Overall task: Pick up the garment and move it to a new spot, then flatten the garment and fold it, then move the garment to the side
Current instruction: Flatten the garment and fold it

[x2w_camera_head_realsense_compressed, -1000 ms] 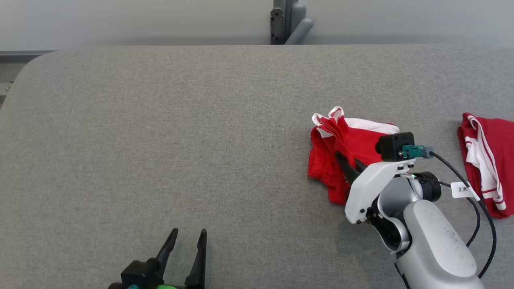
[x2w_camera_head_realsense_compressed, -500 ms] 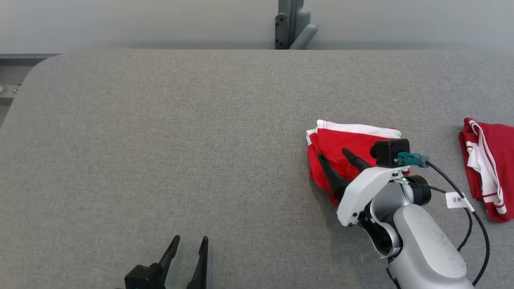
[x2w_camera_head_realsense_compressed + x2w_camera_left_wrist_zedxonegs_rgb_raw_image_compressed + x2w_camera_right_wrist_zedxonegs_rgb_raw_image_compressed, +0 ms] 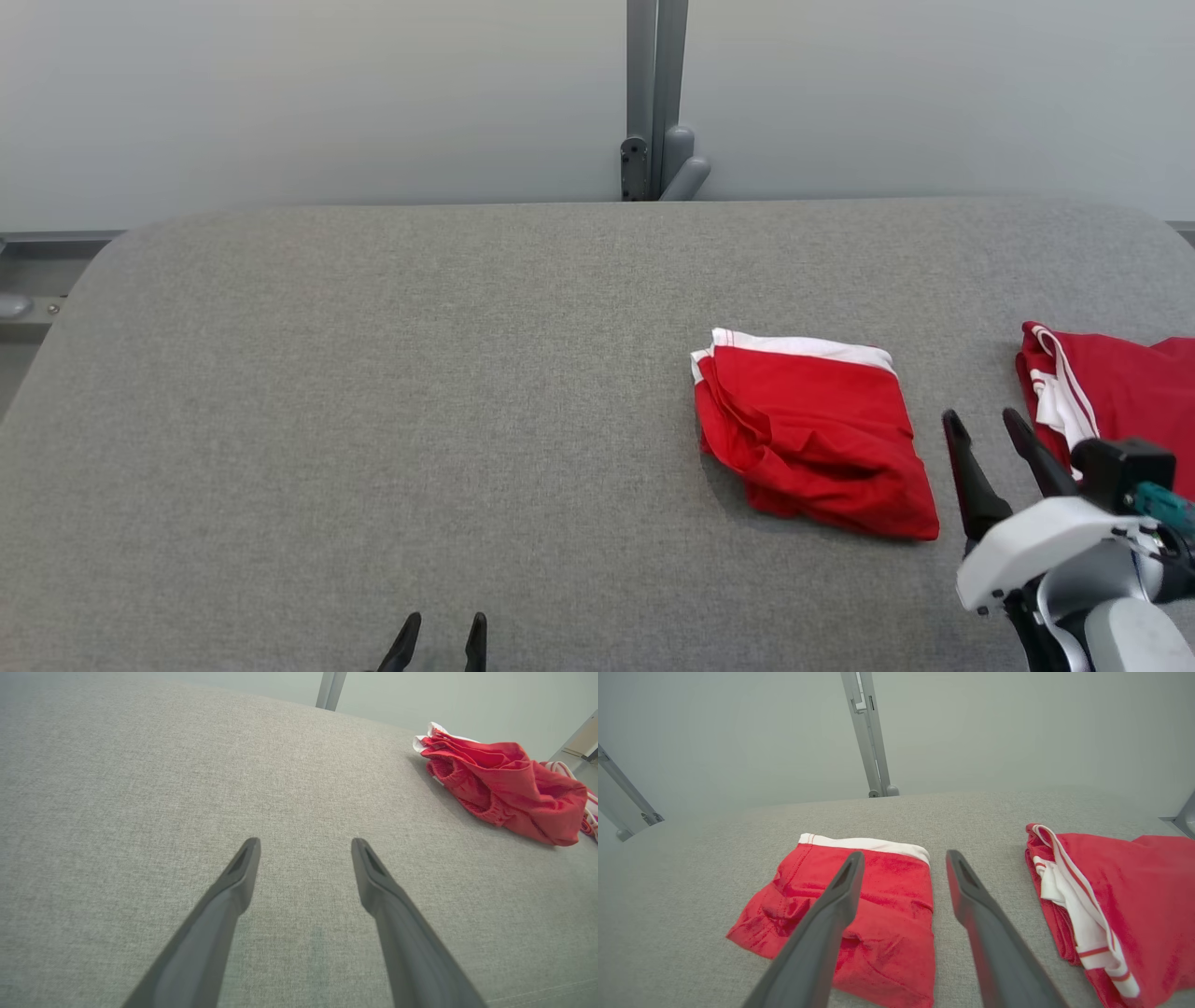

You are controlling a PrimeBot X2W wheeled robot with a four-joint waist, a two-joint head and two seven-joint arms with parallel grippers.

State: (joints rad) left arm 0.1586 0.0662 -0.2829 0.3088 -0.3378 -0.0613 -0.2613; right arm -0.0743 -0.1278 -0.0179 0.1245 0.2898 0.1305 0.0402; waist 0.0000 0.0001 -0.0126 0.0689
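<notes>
Head view showed you the folded garment point(image 3: 812, 439) resting on the counter point(image 3: 373, 373), right hand point(image 3: 978, 415) beside it and left hand point(image 3: 446, 618) both spread apart, likely to leave the fold undisturbed.

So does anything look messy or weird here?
Only a little. The folded red garment is rumpled along its left edge, and the other red garment at the table's right side lies folded. Nothing is torn or spilled.

Bright, even, diffuse light, no glare. Faint soft shadow along the garment's point(image 3: 812, 439) left and near edges. Head view sharp; wrist views wide-angle, table point(image 3: 93, 788) curves near the edges.
</notes>
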